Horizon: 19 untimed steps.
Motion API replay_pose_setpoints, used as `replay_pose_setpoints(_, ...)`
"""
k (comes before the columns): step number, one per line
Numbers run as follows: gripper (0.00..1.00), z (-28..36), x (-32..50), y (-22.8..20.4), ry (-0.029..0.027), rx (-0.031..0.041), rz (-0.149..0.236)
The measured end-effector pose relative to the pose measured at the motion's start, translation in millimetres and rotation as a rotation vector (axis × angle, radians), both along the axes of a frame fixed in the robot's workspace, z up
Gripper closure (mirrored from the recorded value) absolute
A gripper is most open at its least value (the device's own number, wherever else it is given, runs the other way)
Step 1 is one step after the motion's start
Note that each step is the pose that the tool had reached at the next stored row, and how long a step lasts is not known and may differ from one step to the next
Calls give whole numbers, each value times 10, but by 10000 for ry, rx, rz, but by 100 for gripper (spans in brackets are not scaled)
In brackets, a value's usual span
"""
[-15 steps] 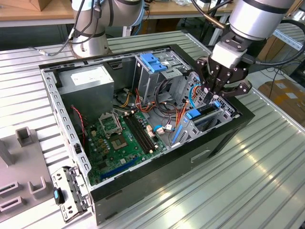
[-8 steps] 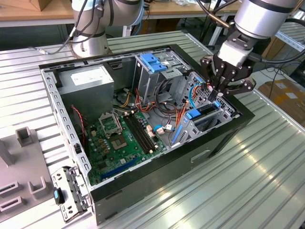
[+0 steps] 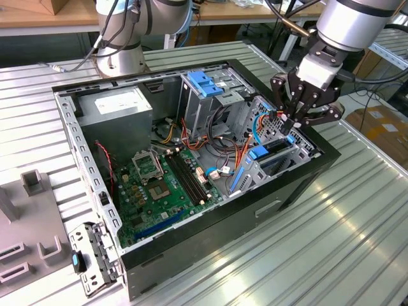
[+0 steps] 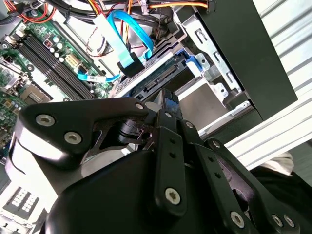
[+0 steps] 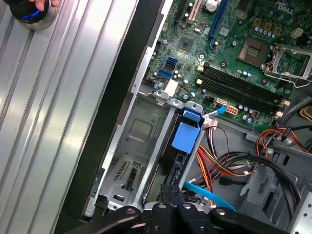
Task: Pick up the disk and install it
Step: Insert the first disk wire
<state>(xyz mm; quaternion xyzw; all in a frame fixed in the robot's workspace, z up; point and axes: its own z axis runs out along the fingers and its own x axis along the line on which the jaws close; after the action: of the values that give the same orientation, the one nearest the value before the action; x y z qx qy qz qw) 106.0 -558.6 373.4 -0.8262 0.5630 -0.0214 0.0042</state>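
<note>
One gripper [image 3: 291, 125], fingers pressed together, tips against end edge of one disk [image 5: 178, 158]. Disk stands on edge in metal drive bay [image 5: 134, 129] at corner of one open computer case [image 3: 210, 236], blue tab showing. One green motherboard [image 3: 153, 191] beside bay. Case lies on one ribbed metal table [image 3: 319, 255].

The open black computer case [image 3: 210, 237] on the ribbed grey metal tabletop [image 3: 331, 255] is seen whole, obliquely from above, in the exterior view; in both wrist views its interior is viewed closely past the black end effector [image 4: 166, 103] [image 5: 170, 190]; the green motherboard [image 3: 150, 191] [image 4: 29, 48] [image 5: 234, 29] is shared by all three.
</note>
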Motion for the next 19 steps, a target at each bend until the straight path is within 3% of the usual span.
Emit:
replay_pose_setpoints(12,89,0,1,0,0,0,245)
replay_pose_setpoints(19,89,0,2,0,0,0,856)
